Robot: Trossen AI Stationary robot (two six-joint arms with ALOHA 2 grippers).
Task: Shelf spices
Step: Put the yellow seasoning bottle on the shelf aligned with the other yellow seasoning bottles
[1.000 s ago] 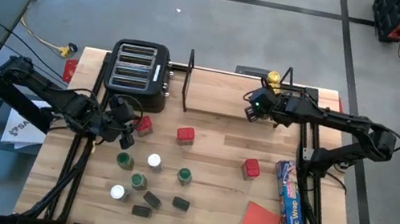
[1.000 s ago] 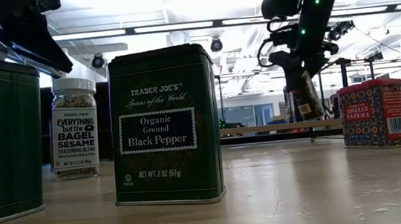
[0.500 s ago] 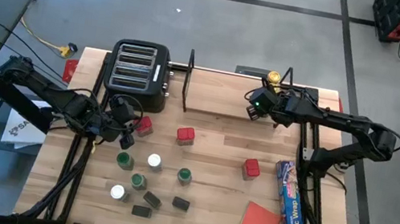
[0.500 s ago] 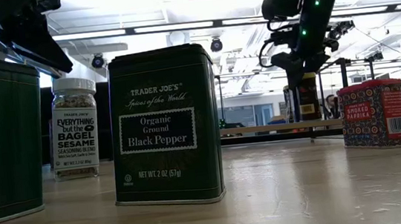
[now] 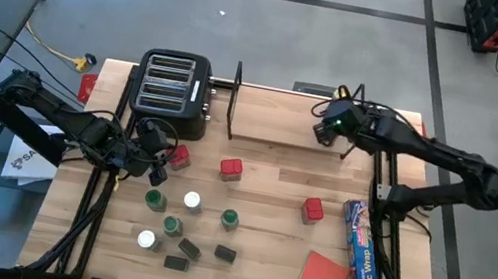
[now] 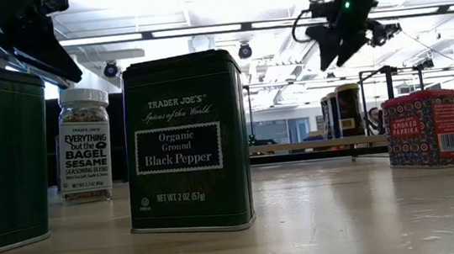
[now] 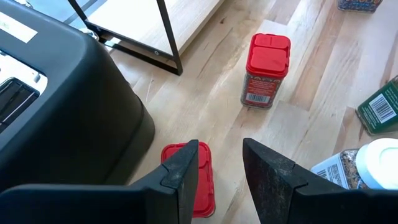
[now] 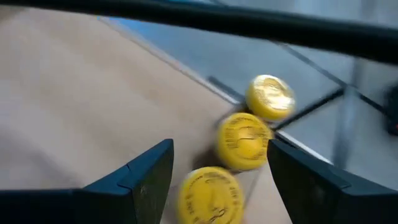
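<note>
since a second ago the right gripper [image 5: 331, 125] has lifted off the shelf [image 5: 272, 123] and drawn back, jaws spread and empty, leaving three yellow-topped jars [image 8: 244, 140] standing at the board's 2 o'clock end. nearest, the black pepper tin [image 6: 185, 143] and other spices wait at 7 o'clock. the left gripper [image 7: 219, 168] hovers half-open, grasping nothing, over a red-topped tin [image 7: 195, 180] beside the toaster [image 5: 173, 92] — likely the next pick, needing a descent and squeeze.
</note>
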